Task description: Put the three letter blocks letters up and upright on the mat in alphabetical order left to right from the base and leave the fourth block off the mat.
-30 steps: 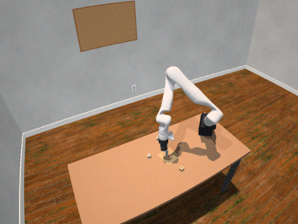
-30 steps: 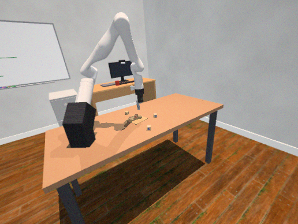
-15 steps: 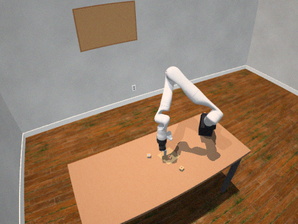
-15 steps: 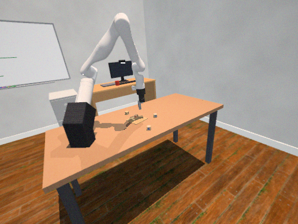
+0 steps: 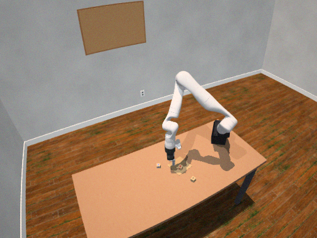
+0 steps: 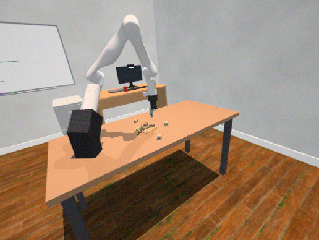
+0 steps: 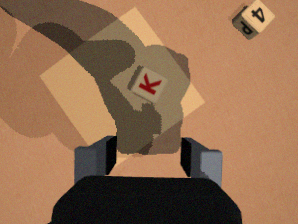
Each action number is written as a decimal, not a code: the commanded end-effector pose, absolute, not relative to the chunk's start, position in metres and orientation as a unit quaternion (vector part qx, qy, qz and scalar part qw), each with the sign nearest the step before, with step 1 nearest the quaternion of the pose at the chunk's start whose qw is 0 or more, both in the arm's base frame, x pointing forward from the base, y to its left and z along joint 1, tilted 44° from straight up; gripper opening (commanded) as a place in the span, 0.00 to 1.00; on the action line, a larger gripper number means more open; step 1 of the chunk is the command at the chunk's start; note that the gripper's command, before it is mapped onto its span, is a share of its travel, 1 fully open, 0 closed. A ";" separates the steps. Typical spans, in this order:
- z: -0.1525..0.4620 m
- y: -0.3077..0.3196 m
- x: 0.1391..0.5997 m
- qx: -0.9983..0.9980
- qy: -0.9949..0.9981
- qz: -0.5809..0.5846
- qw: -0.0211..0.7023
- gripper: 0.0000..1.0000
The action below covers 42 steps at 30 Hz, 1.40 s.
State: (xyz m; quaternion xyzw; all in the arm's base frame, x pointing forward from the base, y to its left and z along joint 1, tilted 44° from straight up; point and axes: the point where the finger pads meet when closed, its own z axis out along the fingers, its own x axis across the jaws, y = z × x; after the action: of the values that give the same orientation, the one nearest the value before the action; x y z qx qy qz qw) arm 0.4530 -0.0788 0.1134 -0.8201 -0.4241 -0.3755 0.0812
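Pale orange rectangular counter (image 5: 123, 196) (image 6: 191, 124) (image 7: 250, 125). White jointed robot arm (image 5: 199, 92) (image 6: 114, 46), bent high above it. Thin tan square mat (image 5: 188, 165) (image 6: 148, 130) (image 7: 70, 80), partly under the arm's shadow. Black-and-grey two-finger hand (image 5: 173, 162) (image 6: 151, 115) (image 7: 148, 150), open and above the counter, nothing between its fingers. Small pale cube with red K on top (image 5: 180, 167) (image 6: 145, 124) (image 7: 150, 85), on the mat. Three more pale cubes lie off the mat, apart from one another: one beyond its left side in the exterior view (image 5: 193, 179) (image 6: 136, 120), one beyond its far right (image 5: 158, 165) (image 6: 166, 124), and a blue-marked cube nearer that camera (image 6: 159, 137). In the wrist view, a pale cube with black 4 upward (image 7: 259, 16) and P on one side; its match elsewhere cannot be told
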 end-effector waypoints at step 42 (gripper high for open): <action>0.117 -0.106 0.486 -0.816 -0.424 -0.383 0.084 1.00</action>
State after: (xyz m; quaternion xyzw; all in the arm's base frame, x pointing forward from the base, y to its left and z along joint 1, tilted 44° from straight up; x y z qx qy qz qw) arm 0.4856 -0.1065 0.1162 -0.8181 -0.4216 -0.3823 0.0830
